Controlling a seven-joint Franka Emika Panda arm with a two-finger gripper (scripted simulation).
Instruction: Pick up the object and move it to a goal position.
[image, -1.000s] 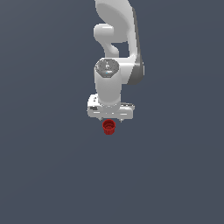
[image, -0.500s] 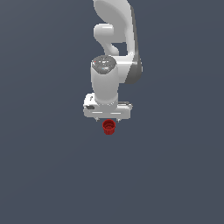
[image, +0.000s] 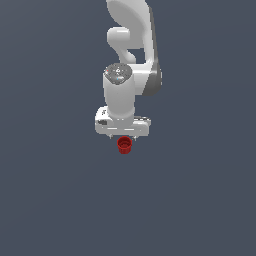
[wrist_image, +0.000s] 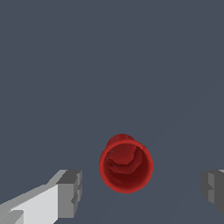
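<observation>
The object is a small red cup-like cylinder (image: 124, 145) on the grey floor, its open mouth facing up. In the wrist view the same object (wrist_image: 126, 164) lies between my two grey fingertips, with a clear gap on each side. My white gripper (image: 123, 136) hangs directly over it in the exterior view, with the hand body hiding most of the fingers. The gripper (wrist_image: 142, 190) is open and touches nothing.
A flat, uniform dark grey floor (image: 200, 200) surrounds the object on all sides. The white arm (image: 131, 45) rises behind the gripper toward the top of the exterior view.
The hand has rotated a little about its vertical axis and sits at about the same height over the red object. The object has not moved.
</observation>
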